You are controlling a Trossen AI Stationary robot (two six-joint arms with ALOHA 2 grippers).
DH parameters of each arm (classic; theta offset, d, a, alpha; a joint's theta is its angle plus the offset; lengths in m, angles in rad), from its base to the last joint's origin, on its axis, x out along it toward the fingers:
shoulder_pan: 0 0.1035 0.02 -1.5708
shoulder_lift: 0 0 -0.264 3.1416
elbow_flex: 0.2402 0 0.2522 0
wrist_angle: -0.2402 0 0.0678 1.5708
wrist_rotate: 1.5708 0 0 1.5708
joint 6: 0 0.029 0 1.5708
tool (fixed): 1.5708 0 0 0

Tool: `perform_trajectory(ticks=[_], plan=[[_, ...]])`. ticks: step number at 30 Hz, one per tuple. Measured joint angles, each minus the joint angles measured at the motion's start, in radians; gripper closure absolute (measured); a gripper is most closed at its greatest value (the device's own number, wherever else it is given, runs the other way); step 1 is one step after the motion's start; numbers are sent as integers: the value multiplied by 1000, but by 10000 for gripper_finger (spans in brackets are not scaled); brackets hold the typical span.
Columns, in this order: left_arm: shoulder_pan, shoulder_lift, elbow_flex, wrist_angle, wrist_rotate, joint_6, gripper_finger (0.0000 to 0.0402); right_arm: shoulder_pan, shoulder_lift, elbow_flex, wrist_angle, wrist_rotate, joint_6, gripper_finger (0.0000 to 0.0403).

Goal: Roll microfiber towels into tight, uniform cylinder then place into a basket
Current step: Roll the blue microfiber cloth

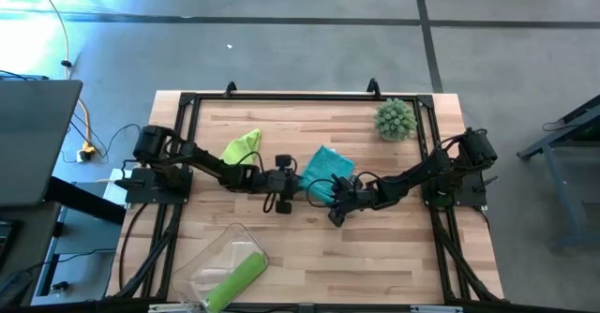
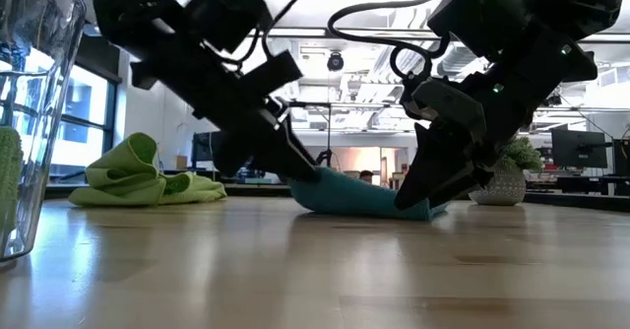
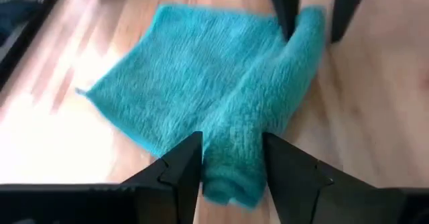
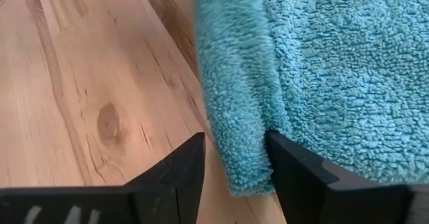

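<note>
You had both arms meeting at the teal towel (image 1: 327, 171), which lay near the middle of the desk (image 1: 394, 257). The left gripper (image 3: 231, 158) was part open around one end of the rolled edge of this towel, and the right gripper (image 4: 234, 158) was part open around the other end of the same roll.

Only the wrist views showed you this clearly: in the left wrist view the fingers (image 3: 181, 163) stood part open around the thick fold, and the fingers of the other arm stood at the far end of the roll. The high view hid this under the arms, but there you could see the basket (image 1: 208, 260) at the front edge of the desk, well apart from the teal towel, with one rolled lime green towel (image 1: 234, 280) lying in it. The second lime green towel (image 1: 241, 147) lay crumpled just beside the left arm, to the left of the teal towel. The low view showed it as a loose heap (image 2: 138, 176), and showed the basket wall close to the camera.

A potted plant (image 1: 395, 119) sat near the back right corner of the desk, apart from the teal towel. In front of the teal towel the wood was bare up to the front edge. You could read no writing or label.
</note>
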Motion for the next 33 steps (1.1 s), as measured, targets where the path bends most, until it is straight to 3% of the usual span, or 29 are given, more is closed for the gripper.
perform_trajectory(ticks=[5, 13, 27, 33], plan=[[-40, -13, 11, 2, 6, -1, 259, 0, 0, 0, 1, -3, 0, 251], [-102, -1, 10, -1, 20, 141, 259, 0, 0, 0, 2, -4, 0, 251], [0, 61, 8, -1, 21, 144, 259, 0, 0, 0, 11, -4, -1, 251], [49, 95, 11, 17, 77, 114, 261, 0, 0, 0, 17, -4, -8, 251]])
